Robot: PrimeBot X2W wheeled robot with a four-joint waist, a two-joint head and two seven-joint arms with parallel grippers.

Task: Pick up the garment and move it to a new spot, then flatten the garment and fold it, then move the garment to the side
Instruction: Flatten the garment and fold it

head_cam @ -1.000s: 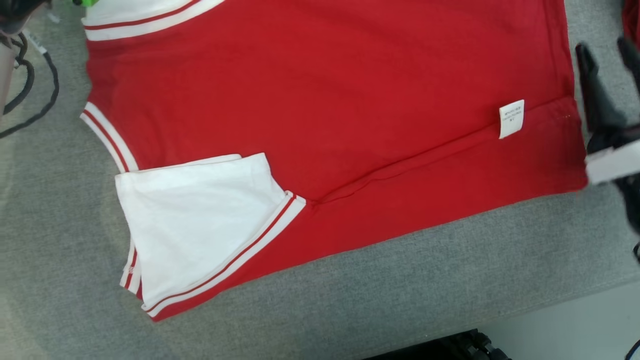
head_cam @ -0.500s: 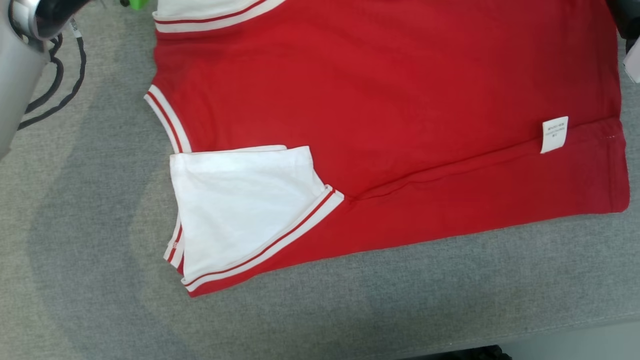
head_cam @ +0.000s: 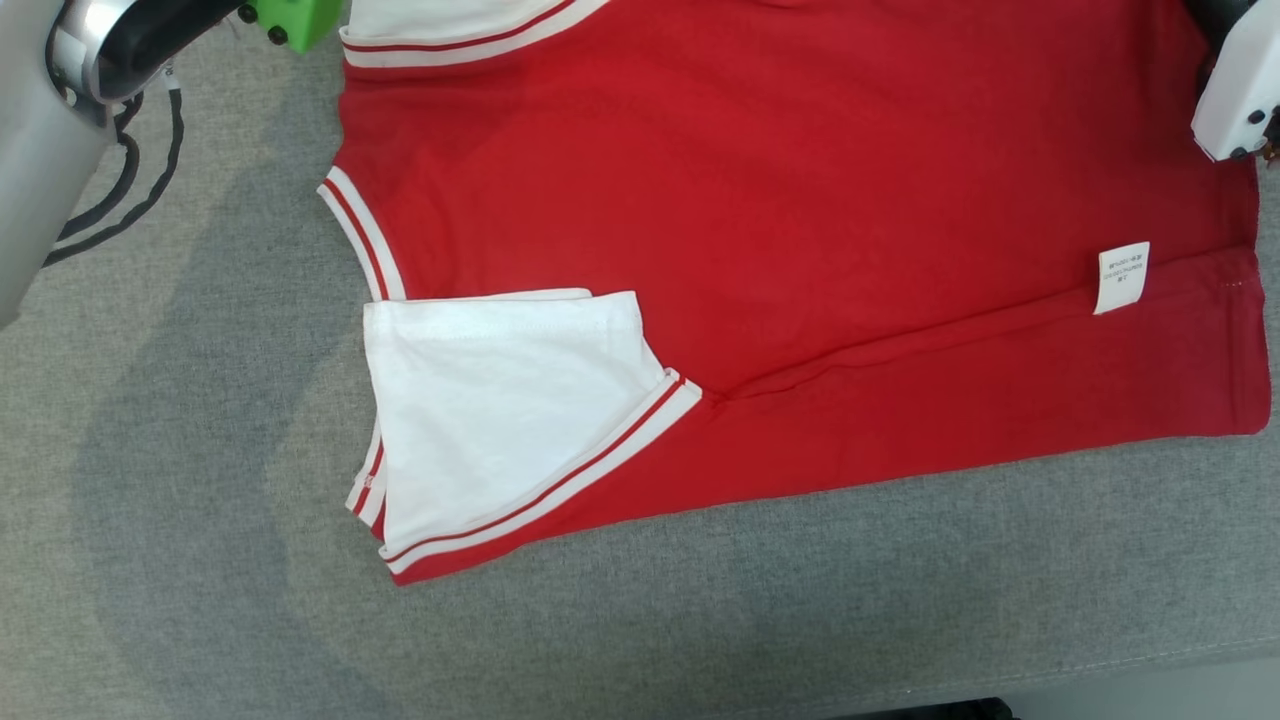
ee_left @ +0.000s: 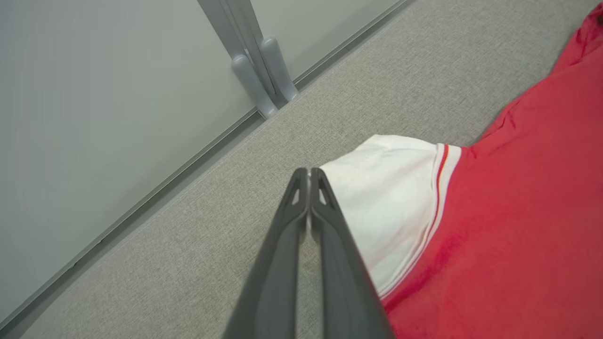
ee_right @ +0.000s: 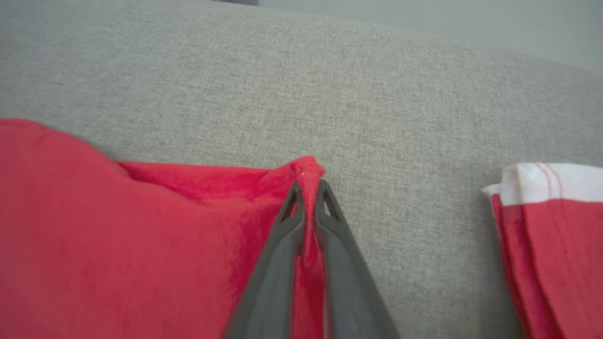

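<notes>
Grey table (head_cam: 200,520): right claw (ee_right: 308,187) pinching garment (head_cam: 800,200) corner; left claw (ee_left: 308,173) closed beside sleeve (ee_left: 386,202).

Left forearm (head_cam: 28,170): pale grey shell, smooth and rounded. A polished silver ring (head_cam: 78,45) and a dark band next to it are noted at one end. A black cable (head_cam: 150,175) is seen in loops alongside, with what appears to be a small white tag on it. A bright green block (head_cam: 300,20) bearing two black screw heads is recorded beyond the ring.

Right wrist housing (head_cam: 1238,90): glossy white, rounded corners, small dark screw holes near the lower edge.

Left gripper (ee_left: 308,172): two long dark grey fingers (ee_left: 278,263), matte and tapered, each pierced by a triangular cut-out near the tip.

Right gripper (ee_right: 308,184): fingers (ee_right: 268,282) of the same make, with the same cut-outs.
</notes>
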